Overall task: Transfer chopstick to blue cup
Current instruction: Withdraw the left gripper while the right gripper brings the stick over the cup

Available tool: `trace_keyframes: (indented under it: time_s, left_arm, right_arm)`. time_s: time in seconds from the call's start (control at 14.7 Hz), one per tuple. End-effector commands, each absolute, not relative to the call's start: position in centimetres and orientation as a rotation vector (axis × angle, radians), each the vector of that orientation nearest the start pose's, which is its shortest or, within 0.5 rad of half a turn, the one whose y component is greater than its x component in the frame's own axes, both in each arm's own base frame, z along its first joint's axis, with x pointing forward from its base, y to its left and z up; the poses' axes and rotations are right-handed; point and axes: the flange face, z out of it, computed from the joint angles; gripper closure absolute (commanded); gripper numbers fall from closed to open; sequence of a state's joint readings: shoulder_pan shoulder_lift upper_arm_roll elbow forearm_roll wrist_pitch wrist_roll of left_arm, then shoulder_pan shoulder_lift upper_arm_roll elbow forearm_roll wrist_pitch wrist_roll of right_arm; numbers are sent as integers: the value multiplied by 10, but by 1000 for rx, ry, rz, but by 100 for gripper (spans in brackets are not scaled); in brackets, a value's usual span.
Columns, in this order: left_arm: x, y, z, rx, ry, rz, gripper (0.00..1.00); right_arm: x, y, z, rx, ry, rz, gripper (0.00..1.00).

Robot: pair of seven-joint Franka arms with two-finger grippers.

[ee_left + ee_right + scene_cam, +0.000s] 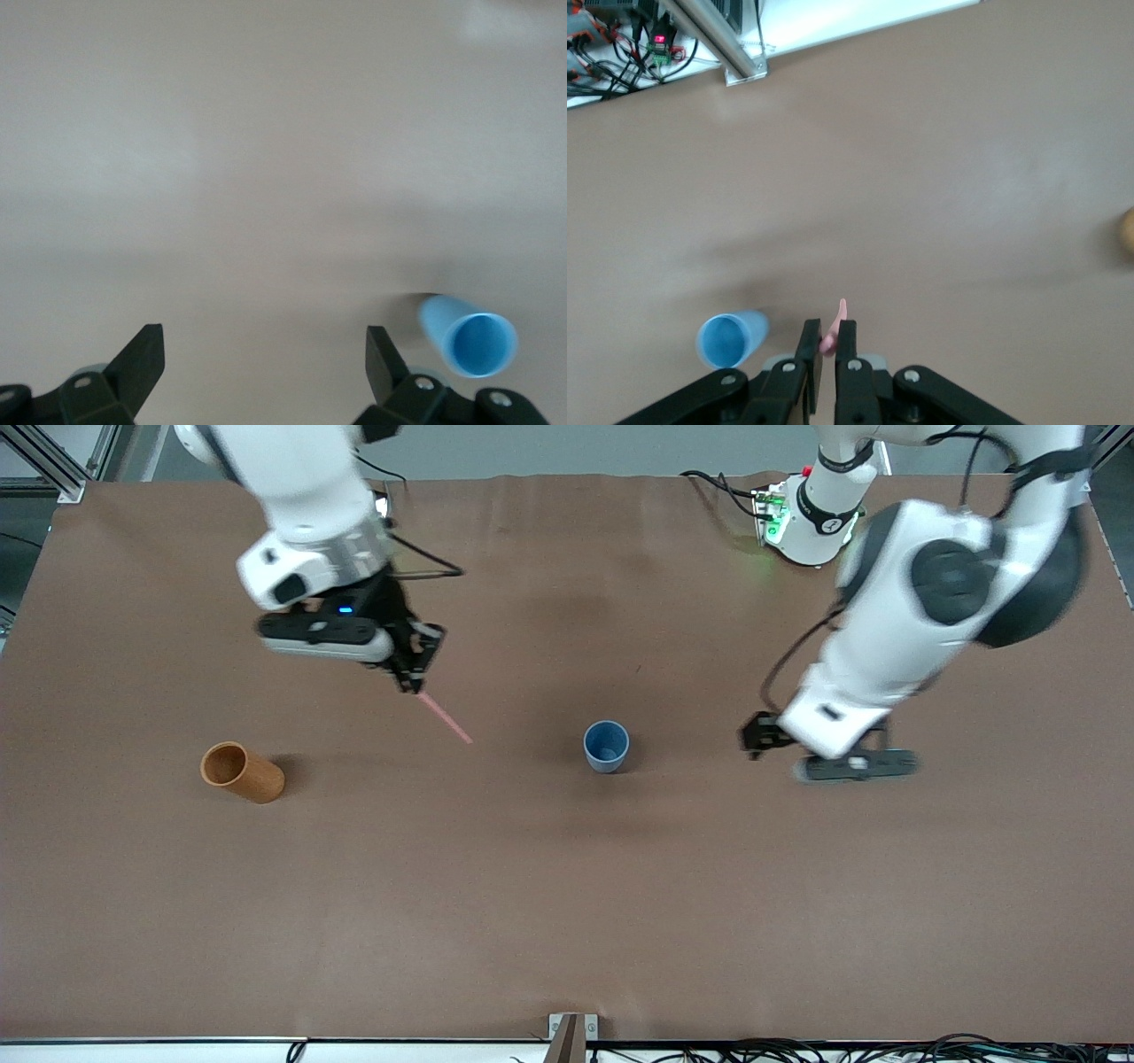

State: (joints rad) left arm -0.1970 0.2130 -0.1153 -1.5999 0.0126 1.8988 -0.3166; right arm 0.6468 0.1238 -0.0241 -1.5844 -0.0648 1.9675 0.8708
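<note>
Right gripper (409,682) clenched on pink chopstick (446,718), stick slanting down over bare table, between orange-brown cup (241,772) and blue cup (606,746). Blue cup upright, empty. Left gripper (264,372) released, jaws wide, moving beside blue cup. Tip: swing stick vertical, centre low tip over rim, lower, then release.

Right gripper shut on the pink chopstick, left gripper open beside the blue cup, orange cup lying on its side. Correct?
One error: the orange cup stands upright, mouth up, as the front view shows. The rest holds: the right gripper is shut on the chopstick, and the left gripper is open beside the blue cup.
</note>
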Motion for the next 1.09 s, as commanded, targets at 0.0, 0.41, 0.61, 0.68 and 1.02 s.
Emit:
trace_keyframes:
  time_s: [0.0, 0.41, 0.61, 0.68, 1.02]
  left_arm:
    - [607, -121, 528, -3176, 198, -84, 0]
    - [576, -86, 616, -3146, 280, -58, 0]
    - [560, -89, 625, -3154, 267, -5, 0]
    - [556, -90, 627, -3154, 272, -7, 0]
    - [554, -78, 637, -3144, 259, -28, 0]
  right_arm:
    - [508, 418, 567, -2908, 467, -366, 100]
    - [476, 502, 518, -2826, 494, -378, 100]
    - [471, 509, 510, -2847, 466, -393, 100]
    - [472, 510, 505, -2861, 457, -407, 100]
    - [457, 529, 478, -2910, 401, -392, 100]
